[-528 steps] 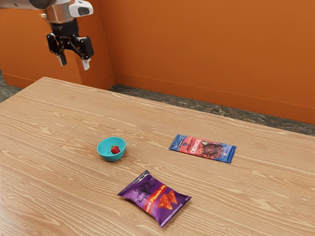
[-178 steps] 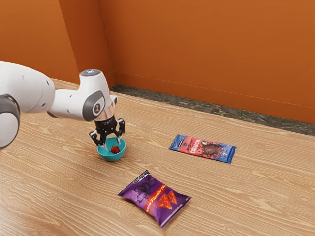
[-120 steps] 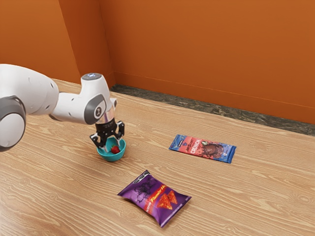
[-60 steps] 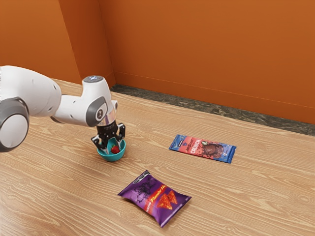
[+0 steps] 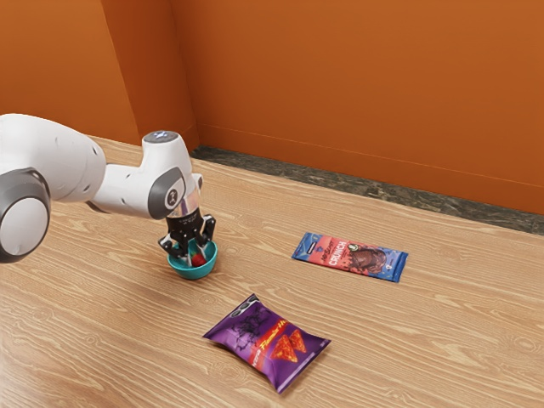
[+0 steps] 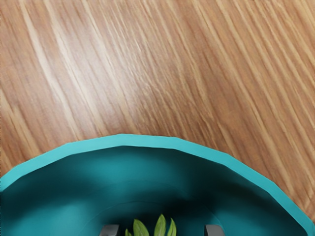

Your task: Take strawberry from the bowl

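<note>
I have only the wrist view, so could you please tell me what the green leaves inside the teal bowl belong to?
Observer: A red strawberry, down in the bowl where the hand reaches in.
Operator: Thank you; does anything lie between the bowl and the exterior camera?
Observer: Yes, a purple snack bag, a little toward the exterior view's right.
Operator: And is there anything farther to that side?
Observer: A chocolate bar, lying flat on the table.
</note>
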You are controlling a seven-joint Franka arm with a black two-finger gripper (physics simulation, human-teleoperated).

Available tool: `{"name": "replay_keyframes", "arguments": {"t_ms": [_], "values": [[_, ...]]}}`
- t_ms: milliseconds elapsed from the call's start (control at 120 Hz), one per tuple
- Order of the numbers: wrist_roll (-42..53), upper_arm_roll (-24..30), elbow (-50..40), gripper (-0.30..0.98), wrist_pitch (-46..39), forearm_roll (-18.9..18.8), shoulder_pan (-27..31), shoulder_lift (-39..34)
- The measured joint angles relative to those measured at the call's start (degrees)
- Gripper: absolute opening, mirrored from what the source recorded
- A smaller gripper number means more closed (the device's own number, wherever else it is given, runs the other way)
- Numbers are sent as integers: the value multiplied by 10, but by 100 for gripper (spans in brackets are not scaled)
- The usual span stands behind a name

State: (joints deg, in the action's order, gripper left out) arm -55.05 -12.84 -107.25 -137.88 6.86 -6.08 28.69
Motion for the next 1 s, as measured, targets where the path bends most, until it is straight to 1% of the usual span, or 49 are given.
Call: {"name": "replay_keyframes", "arguments": {"t_ms": [233, 483, 583, 817, 917, 1000], "values": [[-9, 0, 2, 1, 3, -6, -2, -13], [-20, -1, -4, -5, 16, -13, -16, -69], [-24, -2, -2, -7, 24, -16, -34, -80], [-34, 3, 31, -10, 34, -18, -97, -52], [-36, 5, 60, -8, 35, -17, -120, -24], [-37, 6, 68, -7, 35, -15, -137, -12]]}}
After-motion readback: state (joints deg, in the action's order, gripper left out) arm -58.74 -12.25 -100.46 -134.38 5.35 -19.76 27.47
